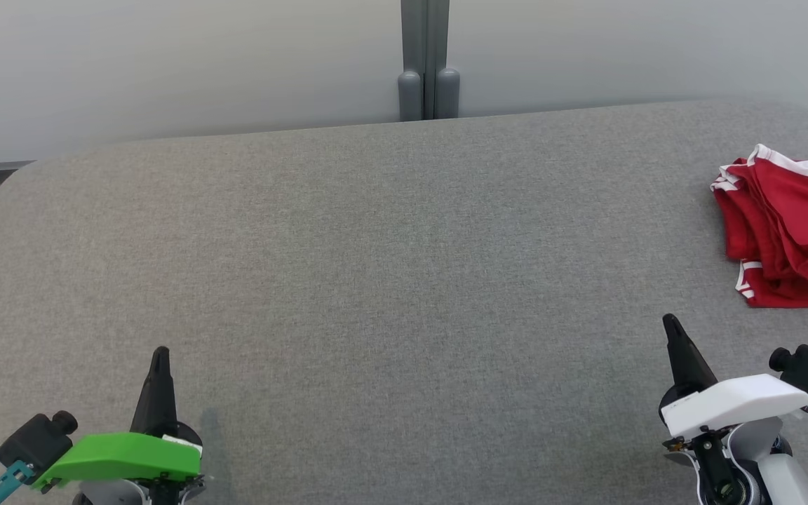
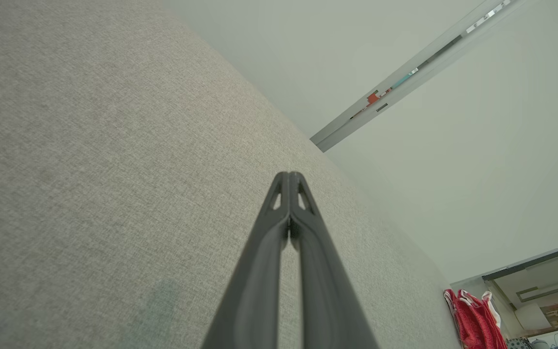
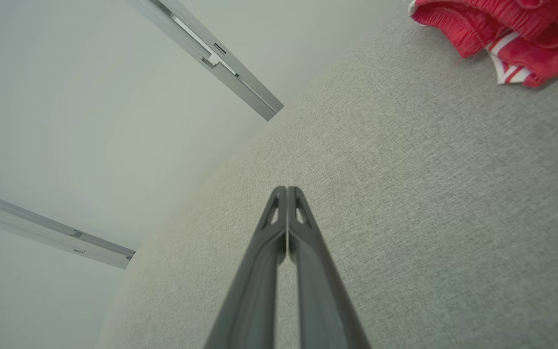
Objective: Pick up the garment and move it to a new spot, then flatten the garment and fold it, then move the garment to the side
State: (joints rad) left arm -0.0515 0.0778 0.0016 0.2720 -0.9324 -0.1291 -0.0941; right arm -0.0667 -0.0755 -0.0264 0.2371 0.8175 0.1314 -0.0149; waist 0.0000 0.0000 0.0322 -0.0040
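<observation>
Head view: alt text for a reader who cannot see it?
A bunched red garment with white trim lies at the far right of a grey fabric table, partly out of frame. The left gripper at lower left and the right gripper at lower right are both shut, holding nothing.

Red garment [image 1: 793, 231] with white trim, crumpled, at table's right edge
</observation>
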